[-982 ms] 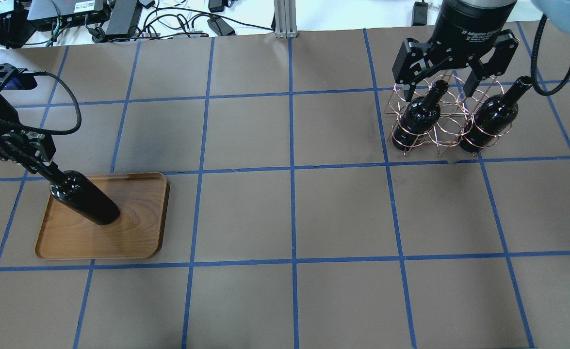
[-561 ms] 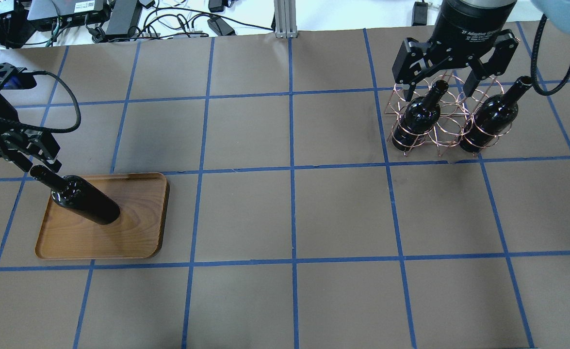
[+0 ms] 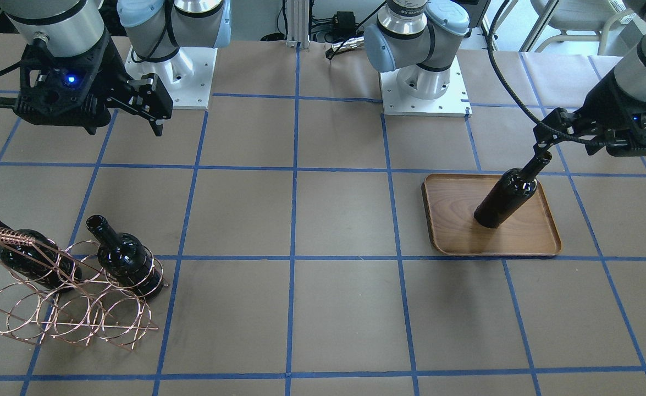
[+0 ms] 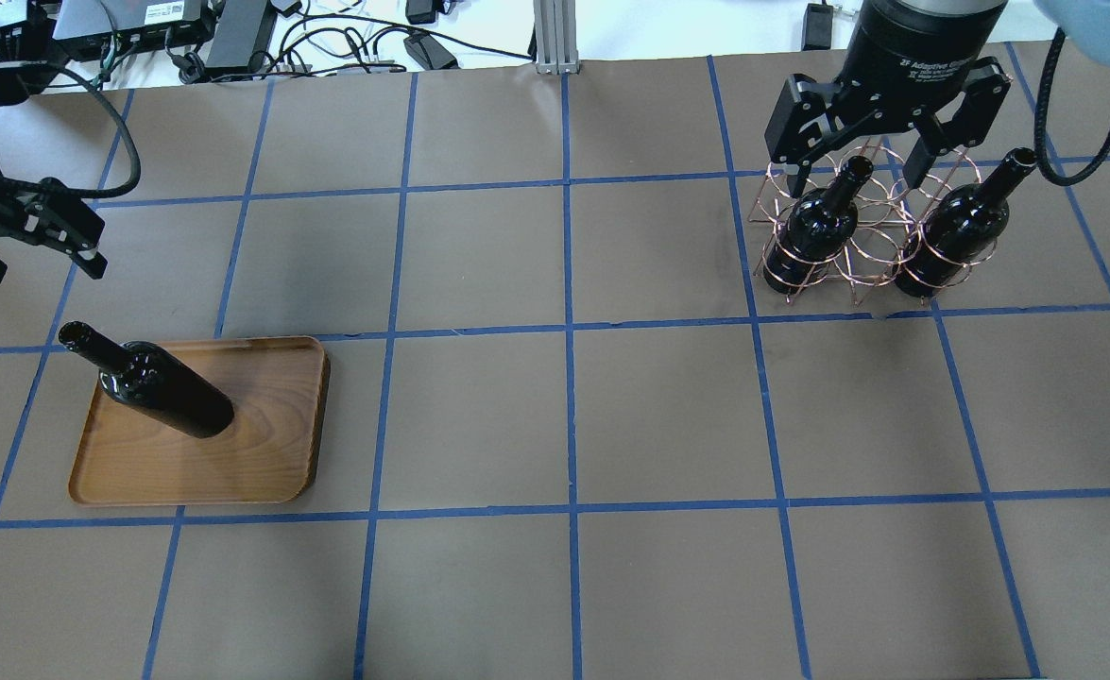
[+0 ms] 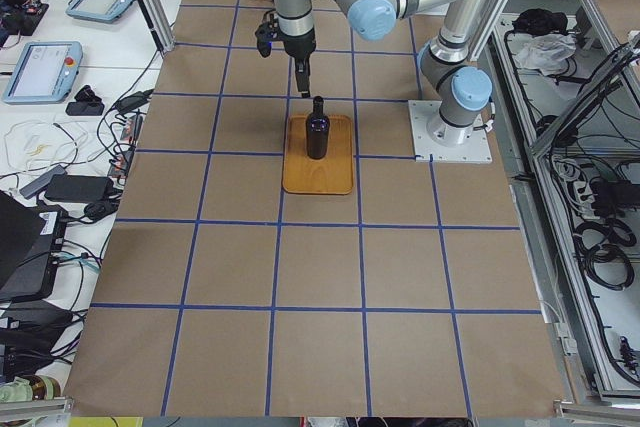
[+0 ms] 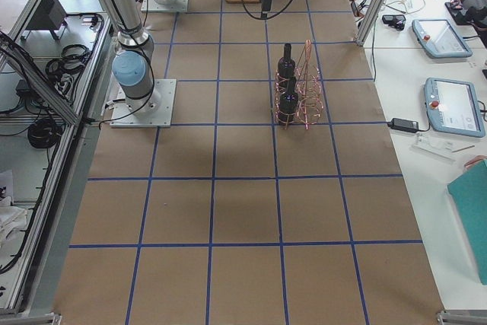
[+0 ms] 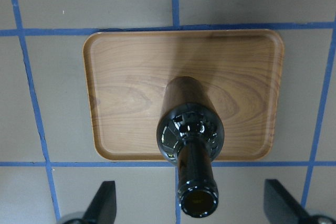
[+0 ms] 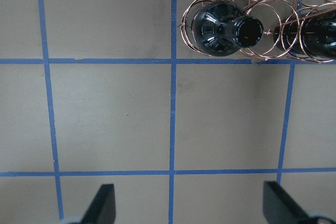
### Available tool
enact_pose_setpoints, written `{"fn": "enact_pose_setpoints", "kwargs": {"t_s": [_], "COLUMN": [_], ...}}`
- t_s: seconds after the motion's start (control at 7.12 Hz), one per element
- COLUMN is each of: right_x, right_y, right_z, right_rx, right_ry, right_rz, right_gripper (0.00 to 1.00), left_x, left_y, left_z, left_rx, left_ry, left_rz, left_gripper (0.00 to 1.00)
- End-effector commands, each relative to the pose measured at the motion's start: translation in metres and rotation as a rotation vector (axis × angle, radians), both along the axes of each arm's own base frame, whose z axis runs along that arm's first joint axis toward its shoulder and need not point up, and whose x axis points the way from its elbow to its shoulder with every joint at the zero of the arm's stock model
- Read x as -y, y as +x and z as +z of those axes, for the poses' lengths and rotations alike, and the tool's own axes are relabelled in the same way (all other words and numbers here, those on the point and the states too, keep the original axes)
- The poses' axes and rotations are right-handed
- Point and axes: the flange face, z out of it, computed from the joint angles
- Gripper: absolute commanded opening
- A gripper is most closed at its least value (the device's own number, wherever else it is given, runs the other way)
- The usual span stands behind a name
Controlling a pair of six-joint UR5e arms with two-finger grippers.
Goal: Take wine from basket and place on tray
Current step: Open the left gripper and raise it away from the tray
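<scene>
Standing wine (image 4: 172, 404): on tray (image 4: 271, 453), below left gripper (image 4: 42, 264)
Left gripper: fingers apart; rise straight, clear the wine
Right gripper (image 4: 855, 175): fingers apart

Brown paper-covered table (image 4: 479, 416), gridded with blue tape lines (image 4: 569, 331) — light even and diffuse, shadows soft. Beyond the table's far edge: silver aluminium profile post (image 4: 552, 38), tangled black and white cables (image 4: 328, 38), black power bricks (image 4: 238, 33). Off one table end — white bench (image 6: 403, 89) carrying grey-blue touchscreen pendants (image 6: 455, 106).
</scene>
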Motion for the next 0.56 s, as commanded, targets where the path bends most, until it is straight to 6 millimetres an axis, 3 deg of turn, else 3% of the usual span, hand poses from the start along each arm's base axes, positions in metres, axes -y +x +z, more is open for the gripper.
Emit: {"fn": "enact_pose_setpoints", "kwargs": {"t_s": [0.0,0.28,0.42], "right_x": [0.0,0.0,0.0], "right_y": [0.0,0.0,-0.001], "right_z": [0.0,0.0,0.0], "right_rx": [-0.002,-0.003,-0.005], "right_ry": [0.0,0.0,0.002], "right_rz": [0.002,0.004,0.002], "right_gripper": [1.0,1.0,1.0], "left_x": [0.0,-0.021,-0.033], "left_y": [-0.095,-0.187,-0.209], "left_z": [0.027,0.035,0.042], "left_rx": [0.009,-0.003,-0.026], "left_ry": [-0.063,-0.09,-0.106], "left_rz": [0.011,-0.035,-0.071], "left_gripper": [1.0,1.0,1.0]}}
